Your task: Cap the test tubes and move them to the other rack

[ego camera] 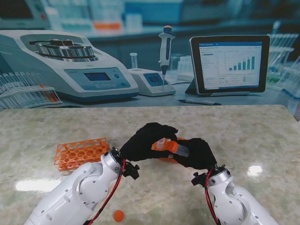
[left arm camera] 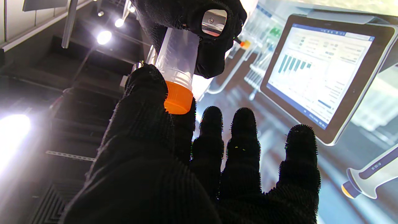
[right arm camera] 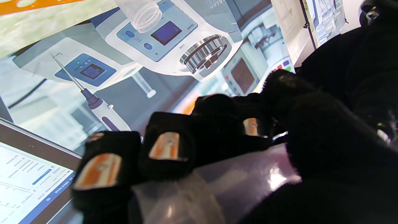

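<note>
On the left side of the worktop [ego camera: 243, 136] lies an orange rack [ego camera: 80, 153], well to the left of the test tube [ego camera: 182, 151]. Its holes look empty, so my guess is that it is the rack the tubes will go into.

Nearer to me than the tube, a loose orange cap [ego camera: 119, 215] sits on the worktop. It is likely waiting for another tube.

Just left of the tube is the left hand [ego camera: 146, 140]. Its thumb and first finger pinch the orange cap on the tube [left arm camera: 178, 98], and the other fingers [left arm camera: 245, 146] stick out and touch nothing. The pinch is small, most likely so the hand can turn the cap tight.

The tube is in the middle, up off the worktop and lying almost flat between the two hands. Its cap end points to the left hand. Held this way, one hand can keep it steady while the other works the cap.

Behind the tube, a bit of a second orange rack [ego camera: 169, 158] peeks out. The hands cover most of it.

At the right end of the tube is the right hand [ego camera: 198, 153]. Its fingers [right arm camera: 168, 149] wrap all around the clear body, so it cannot spin or slip.

The cap looks to be on, but I cannot tell if it is tight. The tube has not yet gone to the left rack.
</note>
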